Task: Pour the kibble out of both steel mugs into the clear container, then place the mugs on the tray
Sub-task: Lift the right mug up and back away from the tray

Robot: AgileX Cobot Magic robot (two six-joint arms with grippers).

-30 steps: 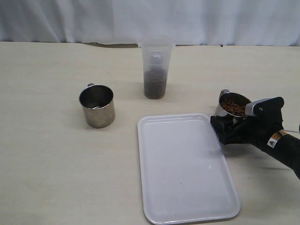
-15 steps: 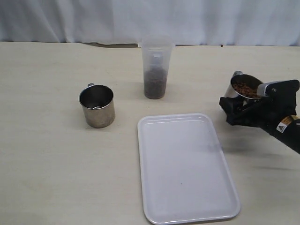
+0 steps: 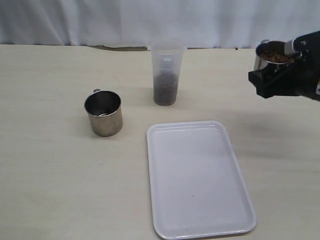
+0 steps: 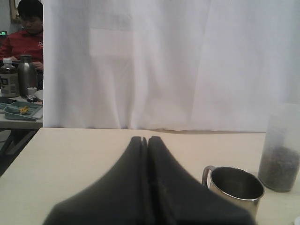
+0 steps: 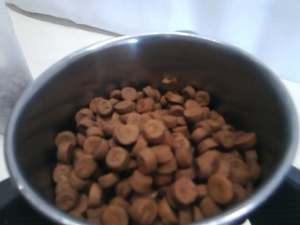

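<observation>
My right gripper (image 3: 281, 74) is shut on a steel mug (image 3: 271, 54) and holds it upright in the air at the far right, well above the table. This mug (image 5: 154, 40) is filled with brown kibble (image 5: 154, 154). The other steel mug (image 3: 103, 113) stands on the table at the left, and no kibble shows inside it (image 4: 236, 187). At the back centre, the clear container (image 3: 166, 72) is partly filled with kibble (image 3: 165, 90). The white tray (image 3: 197, 177) lies bare in front. My left gripper (image 4: 145, 139) is shut with nothing in it and is out of the exterior view.
A white curtain (image 3: 160, 20) hangs behind the table's far edge. In the left wrist view a person in red (image 4: 26, 33) sits at another table with bottles (image 4: 9, 77), beyond the table's left end.
My right gripper has lifted the kibble-filled mug from beside the tray's right edge, up and farther right. The other mug, container and tray have not moved.
</observation>
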